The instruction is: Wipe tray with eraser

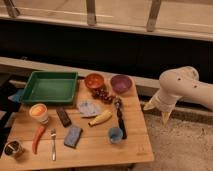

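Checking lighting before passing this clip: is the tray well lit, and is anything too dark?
Camera view: warm, even light on the table; the green tray and dark eraser stand out; the band behind the table is nearly black; the claw, right of the table, is brightly lit.

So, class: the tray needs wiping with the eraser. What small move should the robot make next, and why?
Probably bring the hand over the table toward the eraser: the hand hangs open and empty off the table's edge, while the eraser lies untouched outside the tray.
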